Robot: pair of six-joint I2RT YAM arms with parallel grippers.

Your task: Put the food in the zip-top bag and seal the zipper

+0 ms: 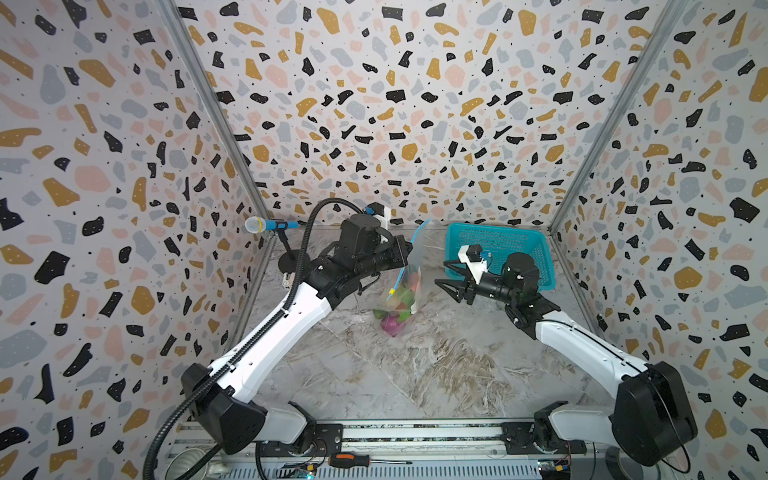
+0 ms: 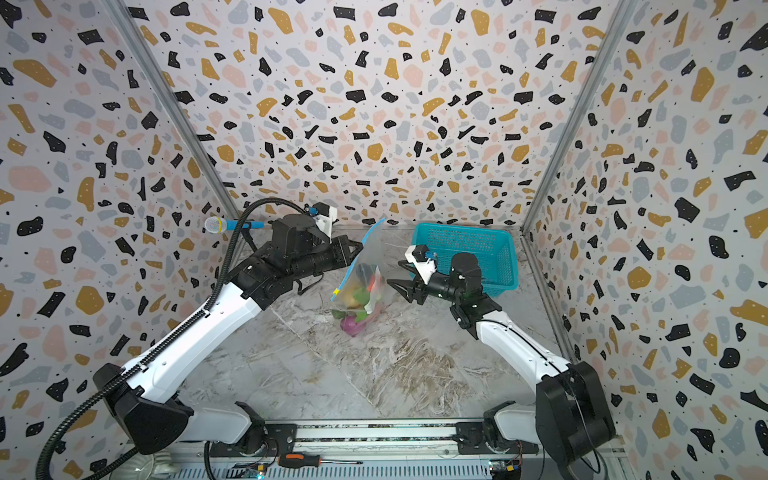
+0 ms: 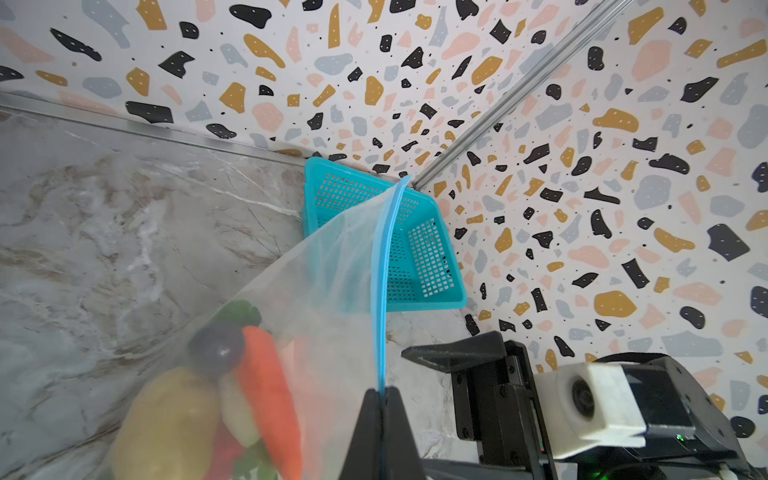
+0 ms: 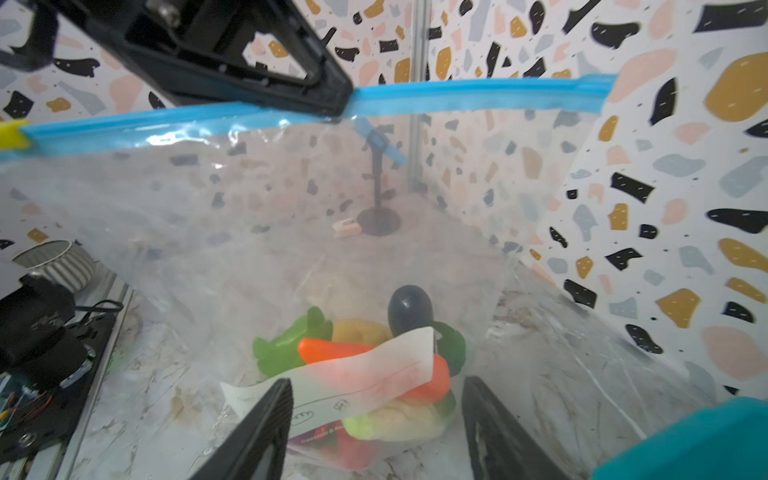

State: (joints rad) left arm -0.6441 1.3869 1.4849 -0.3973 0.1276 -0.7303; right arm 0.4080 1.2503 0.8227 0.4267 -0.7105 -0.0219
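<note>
Free marble tabletop (image 1: 415, 374) is left in front of the large clear crinkly zip-top bag (image 1: 415, 257), which is hung beside the teal mesh basket (image 1: 540, 266). Its light-blue zipper strip (image 3: 384, 270) is clamped in the left gripper (image 3: 381, 395). The right gripper (image 4: 376, 381) is spread apart at the bag wall, with nothing grasped. Small toy vegetables (image 4: 316, 349) are piled at the bottom (behind a white label (image 4: 374, 374), its print unreadable).
</note>
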